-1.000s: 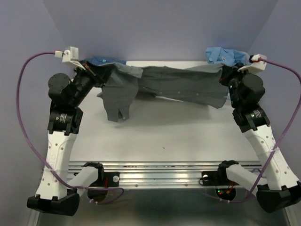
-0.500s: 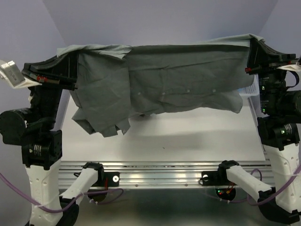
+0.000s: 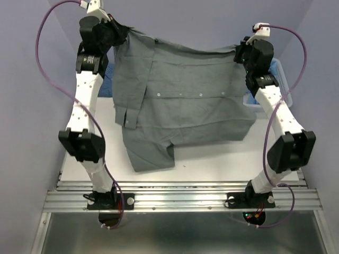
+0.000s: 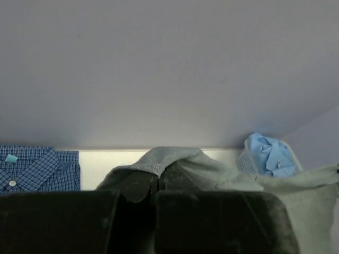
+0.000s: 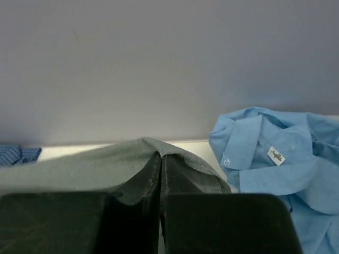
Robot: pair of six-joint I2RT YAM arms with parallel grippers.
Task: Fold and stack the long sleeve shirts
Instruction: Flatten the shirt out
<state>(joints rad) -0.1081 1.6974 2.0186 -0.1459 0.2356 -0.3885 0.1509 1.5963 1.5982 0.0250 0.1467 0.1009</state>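
Note:
The plain grey shirt (image 3: 185, 106) hangs spread wide between both raised arms, its lower edge draped on the table (image 3: 222, 159). My left gripper (image 3: 119, 33) is shut on its top left corner; the cloth (image 4: 164, 159) wraps over the fingertips. My right gripper (image 3: 239, 51) is shut on its top right corner, cloth (image 5: 106, 164) over the fingertips. A dark blue patterned shirt (image 4: 37, 166) lies at the table's far left. A light blue shirt (image 5: 275, 153) lies crumpled in the white basket (image 3: 280, 79) at the far right.
The basket stands behind the right arm at the table's back right corner. The purple walls close in at the back and sides. A metal rail (image 3: 180, 198) runs along the near edge, with both arm bases on it.
Both arms have moved towards the back wall, carrying the grey shirt. It now hangs full length with its hem on the table, and before it was already held up between both grippers.

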